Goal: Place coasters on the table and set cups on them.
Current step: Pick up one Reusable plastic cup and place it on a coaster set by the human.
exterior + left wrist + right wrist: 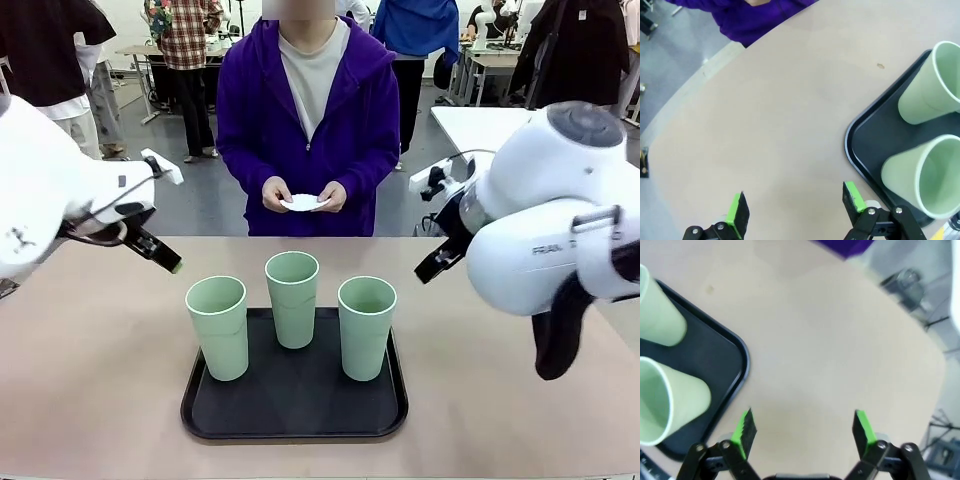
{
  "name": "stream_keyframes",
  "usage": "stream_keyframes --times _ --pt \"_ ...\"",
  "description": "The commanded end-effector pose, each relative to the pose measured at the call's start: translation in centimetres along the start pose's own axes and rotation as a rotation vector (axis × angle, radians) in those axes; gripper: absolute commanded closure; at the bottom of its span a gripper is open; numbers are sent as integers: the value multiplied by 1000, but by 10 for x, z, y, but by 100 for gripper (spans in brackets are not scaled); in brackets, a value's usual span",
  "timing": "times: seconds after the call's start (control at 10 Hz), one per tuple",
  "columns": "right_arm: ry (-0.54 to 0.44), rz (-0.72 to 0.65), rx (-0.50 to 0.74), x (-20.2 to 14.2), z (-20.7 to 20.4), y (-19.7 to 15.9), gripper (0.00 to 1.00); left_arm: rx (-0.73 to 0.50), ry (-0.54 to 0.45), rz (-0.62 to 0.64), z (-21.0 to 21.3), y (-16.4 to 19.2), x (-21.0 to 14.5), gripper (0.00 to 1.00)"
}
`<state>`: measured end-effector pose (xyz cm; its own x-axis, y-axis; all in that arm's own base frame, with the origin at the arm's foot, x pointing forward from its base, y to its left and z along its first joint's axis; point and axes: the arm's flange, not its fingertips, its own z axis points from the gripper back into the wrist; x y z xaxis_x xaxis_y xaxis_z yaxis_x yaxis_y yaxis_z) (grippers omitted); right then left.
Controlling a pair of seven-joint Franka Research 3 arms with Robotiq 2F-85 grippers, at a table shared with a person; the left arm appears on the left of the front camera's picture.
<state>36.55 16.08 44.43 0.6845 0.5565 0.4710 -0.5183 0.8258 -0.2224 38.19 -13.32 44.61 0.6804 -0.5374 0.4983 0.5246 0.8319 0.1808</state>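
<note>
both grippers hang empty above bare table, the left gripper on one side of the black tray and the right gripper on the other, likely parked clear so the person has room. the three cups stand upright on the tray, grouped as if carried in together and not yet set out. the white coasters are in the person's hands beyond the far edge, with none laid down. each gripper's jaws are spread fully wide, gripping and touching nothing
</note>
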Motion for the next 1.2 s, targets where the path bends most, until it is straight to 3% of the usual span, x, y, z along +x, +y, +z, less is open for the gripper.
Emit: stream_keyframes --times 0.0,0.3,0.4,0.5,0.8,0.9,1.1 --pt "111 -91 -14 -12 57 15 0 -47 133 64 41 -11 -20 0" --pt "176 -126 141 -66 85 43 0 -175 175 47 70 -38 -62 0" --pt "220 -65 59 -79 77 50 0 -164 136 46 72 -45 -73 0" --pt "177 -96 62 -33 88 29 0 -116 193 34 64 -22 -26 0" --pt "199 -82 72 -37 95 37 0 -141 185 39 75 -28 -26 0" --pt "88 -255 333 -41 76 21 0 -330 163 110 62 -16 -22 0" --pt "-122 -612 525 -64 69 -12 0 -628 65 293 60 9 -22 0"
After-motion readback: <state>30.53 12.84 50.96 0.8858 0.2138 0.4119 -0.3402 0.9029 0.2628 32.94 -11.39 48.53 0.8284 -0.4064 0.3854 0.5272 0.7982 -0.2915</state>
